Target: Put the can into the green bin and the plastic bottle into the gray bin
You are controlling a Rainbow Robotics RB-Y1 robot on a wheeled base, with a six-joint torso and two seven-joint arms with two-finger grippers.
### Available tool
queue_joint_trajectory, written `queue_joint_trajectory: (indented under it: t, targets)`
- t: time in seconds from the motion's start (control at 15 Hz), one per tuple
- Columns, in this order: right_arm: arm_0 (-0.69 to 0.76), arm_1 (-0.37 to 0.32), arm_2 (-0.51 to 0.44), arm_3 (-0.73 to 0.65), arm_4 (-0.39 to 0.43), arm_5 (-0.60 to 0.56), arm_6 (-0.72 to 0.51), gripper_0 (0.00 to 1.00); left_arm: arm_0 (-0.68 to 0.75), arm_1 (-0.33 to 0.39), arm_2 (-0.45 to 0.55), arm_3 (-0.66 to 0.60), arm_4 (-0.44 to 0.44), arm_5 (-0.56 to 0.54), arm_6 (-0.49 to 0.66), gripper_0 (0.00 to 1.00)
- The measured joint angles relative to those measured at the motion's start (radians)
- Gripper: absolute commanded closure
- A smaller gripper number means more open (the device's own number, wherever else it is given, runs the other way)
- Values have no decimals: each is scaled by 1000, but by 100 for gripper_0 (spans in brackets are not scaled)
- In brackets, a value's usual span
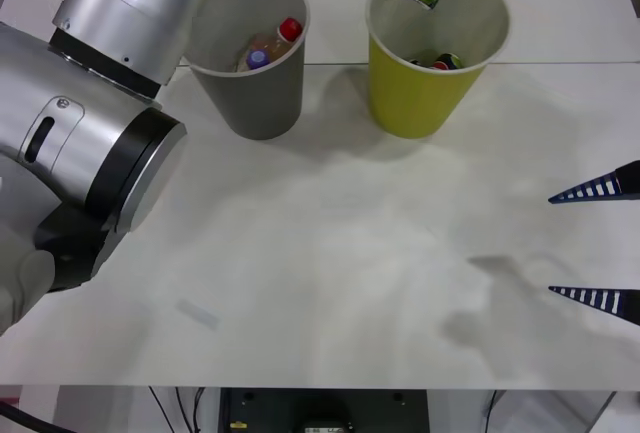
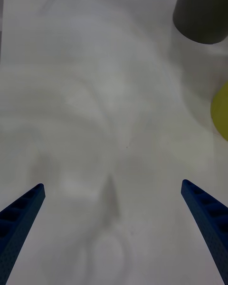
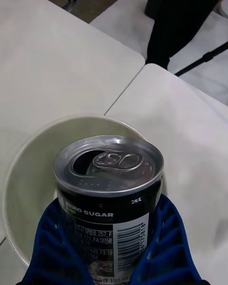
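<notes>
Overhead, the can (image 3: 110, 190) hangs above the green bin (image 1: 420, 93), clamped between the left gripper's (image 3: 111, 256) blue ribbed fingers (image 3: 164, 247). Its body is black with white print and a barcode, its shiny silver top already opened at the tab. In the front view its long axis is tilted, lower end over the bin's mouth near the far rim. Other cans lie at the bottom of this smooth yellow-green tapered cup. Just beside it stands the gray bin (image 1: 255, 63), same shape, holding capped bottles (image 1: 272, 45). Both sit near the far edge of the white table (image 1: 330, 273), whose near half lies open. Over it, at the right, the right gripper (image 1: 600, 244) hovers, fingers spread wide.
</notes>
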Motion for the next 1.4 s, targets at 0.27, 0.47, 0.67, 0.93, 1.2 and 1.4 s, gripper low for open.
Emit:
queue_joint_trajectory:
  t: [0.27, 0.47, 0.67, 0.93, 1.2, 1.4]
  targets:
    - [0, 0, 0, 0, 0, 0, 0, 0, -1, -2, -98, 28, -4, 118, 35, 85]
    - [0, 0, 0, 0, 0, 0, 0, 0, -1, -2, -119, 29, 0, 132, 36, 0]
    - [0, 0, 0, 0, 0, 0, 0, 0, 0, -2, -120, 29, 11, 121, 15, 0]
    - [0, 0, 0, 0, 0, 0, 0, 0, 22, 41, -120, 24, 90, 81, -74, 0]
    - [0, 0, 0, 0, 0, 0, 0, 0, 90, 162, -120, -75, 233, 25, -109, 0]
    - [0, 0, 0, 0, 0, 0, 0, 0, 150, 278, -120, -191, 321, -36, -116, 0]
